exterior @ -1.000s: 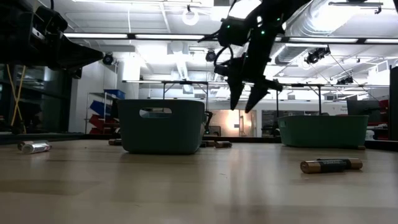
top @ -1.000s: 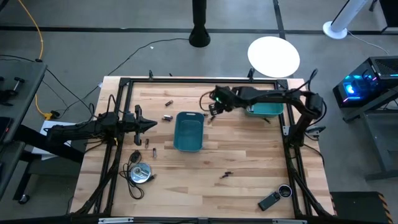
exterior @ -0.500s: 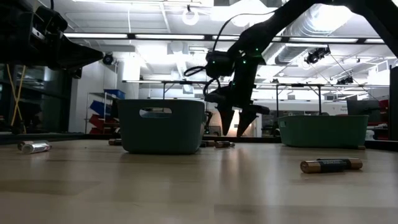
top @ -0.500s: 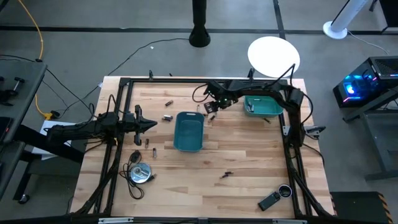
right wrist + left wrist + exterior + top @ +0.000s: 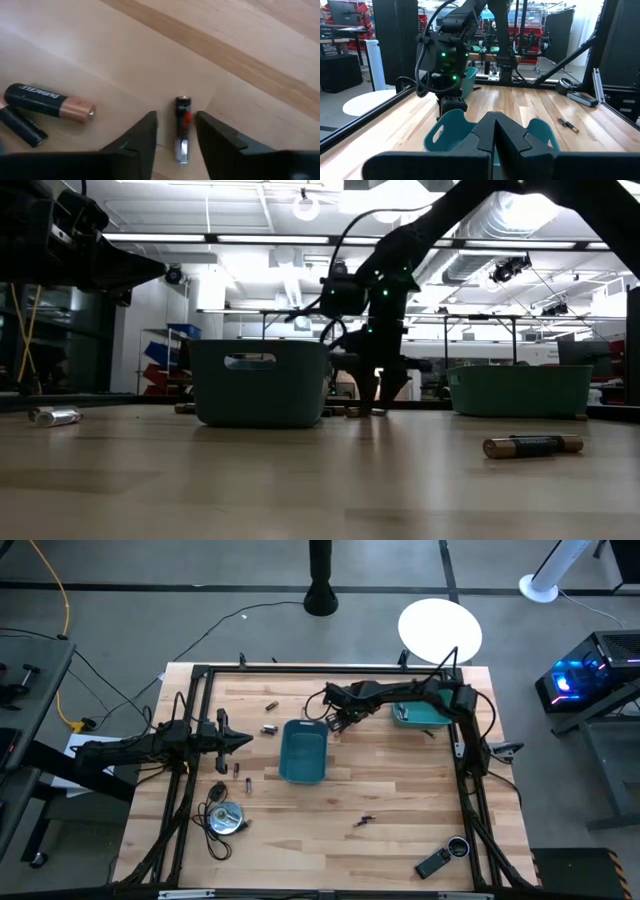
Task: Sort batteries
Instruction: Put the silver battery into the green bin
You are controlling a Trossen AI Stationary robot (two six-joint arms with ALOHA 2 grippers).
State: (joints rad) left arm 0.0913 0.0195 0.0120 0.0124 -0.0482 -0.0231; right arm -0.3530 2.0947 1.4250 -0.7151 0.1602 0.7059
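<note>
Small batteries lie scattered on the wooden table. My right gripper (image 5: 335,723) is low over the table by the far right corner of the middle teal bin (image 5: 303,751). It is open, and its fingers stand on either side of a thin silvery-and-red battery (image 5: 182,134) that lies flat, without touching it. A black-and-copper battery (image 5: 50,102) and a dark one (image 5: 22,127) lie close by. My left gripper (image 5: 235,740) waits shut and empty at the table's left, above the wood.
A second teal bin (image 5: 425,712) stands at the far right. More batteries lie at the far left (image 5: 270,703), left (image 5: 237,769) and centre near side (image 5: 363,821). A silver disc with black cable (image 5: 225,817) and a black remote-like device (image 5: 433,863) lie near the front.
My right gripper has come down from well above the table to just over it, moving a little toward the middle teal bin, and now stands with its fingers around the thin battery.
</note>
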